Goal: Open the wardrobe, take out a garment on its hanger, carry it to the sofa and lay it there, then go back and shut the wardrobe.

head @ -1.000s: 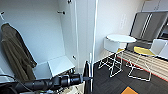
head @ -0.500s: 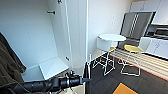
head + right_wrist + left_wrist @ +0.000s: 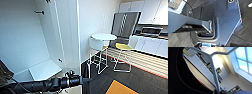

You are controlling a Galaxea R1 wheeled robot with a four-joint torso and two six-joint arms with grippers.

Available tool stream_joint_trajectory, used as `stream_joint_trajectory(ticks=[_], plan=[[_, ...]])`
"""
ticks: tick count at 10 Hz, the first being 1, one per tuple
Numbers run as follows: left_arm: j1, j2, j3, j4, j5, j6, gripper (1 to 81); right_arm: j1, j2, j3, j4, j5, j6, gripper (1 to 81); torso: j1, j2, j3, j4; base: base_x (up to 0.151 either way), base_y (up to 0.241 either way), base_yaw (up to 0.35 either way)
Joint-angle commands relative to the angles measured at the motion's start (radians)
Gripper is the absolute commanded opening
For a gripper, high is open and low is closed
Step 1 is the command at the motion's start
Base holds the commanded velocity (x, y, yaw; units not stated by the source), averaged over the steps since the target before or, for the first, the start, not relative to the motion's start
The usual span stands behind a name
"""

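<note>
left claw [image 3: 218, 91] clamped on hanger [image 3: 213, 70], hook end up so garment [image 3: 176, 72] hangs free | wardrobe [image 3: 37, 37] open behind it | right claw: can't tell

No readable text, label, brand or number on anything here

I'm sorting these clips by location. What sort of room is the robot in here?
Probably a kitchenette or break area in an office or flat: a round white table with tall stools, white counter cabinets, and an open white wardrobe beside them.
</note>
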Motion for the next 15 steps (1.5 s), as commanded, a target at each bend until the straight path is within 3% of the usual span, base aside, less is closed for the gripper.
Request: stream_joint_trajectory(ticks=[1, 15], plan=[[-0.149, -0.017, 0.056, 0.027, -0.045, 0.012, 1.0, 0.017, -0.01, 0.0, -0.015, -0.043, -0.003, 81.1, 0.0, 0.0, 0.0, 0.0, 0.0, 0.0, -0.212], [-0.115, -0.004, 0.048, 0.042, -0.042, 0.012, 1.0, 0.023, 0.01, -0.002, -0.015, -0.043, -0.003, 81.1, 0.0, 0.0, 0.0, 0.0, 0.0, 0.0, -0.227]])
